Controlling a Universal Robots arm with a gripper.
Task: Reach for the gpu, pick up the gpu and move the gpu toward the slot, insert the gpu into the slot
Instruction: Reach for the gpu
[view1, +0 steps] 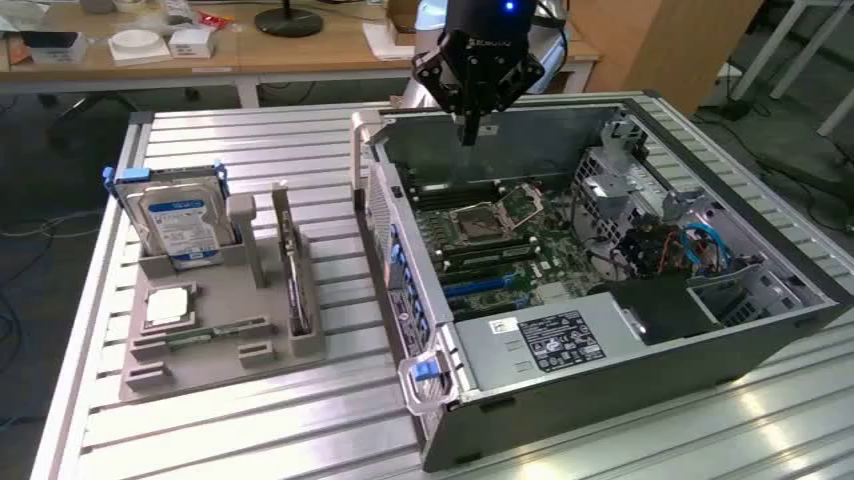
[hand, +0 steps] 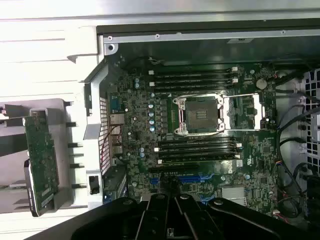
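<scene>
The gripper (view1: 469, 135) hangs over the open computer case (view1: 627, 390) with its jaws pressed together and nothing between them. Its tips are well above the rear edge of the motherboard (view1: 514, 250). Ahead of the jaws lies the CPU socket (hand: 200, 116), between rows of memory slots. The gpu (hand: 41, 160) is well apart from the jaws, outside the case wall. It seems to stand on edge in the grey holder (view1: 214, 335), near the hard drive (view1: 183, 228).
</scene>
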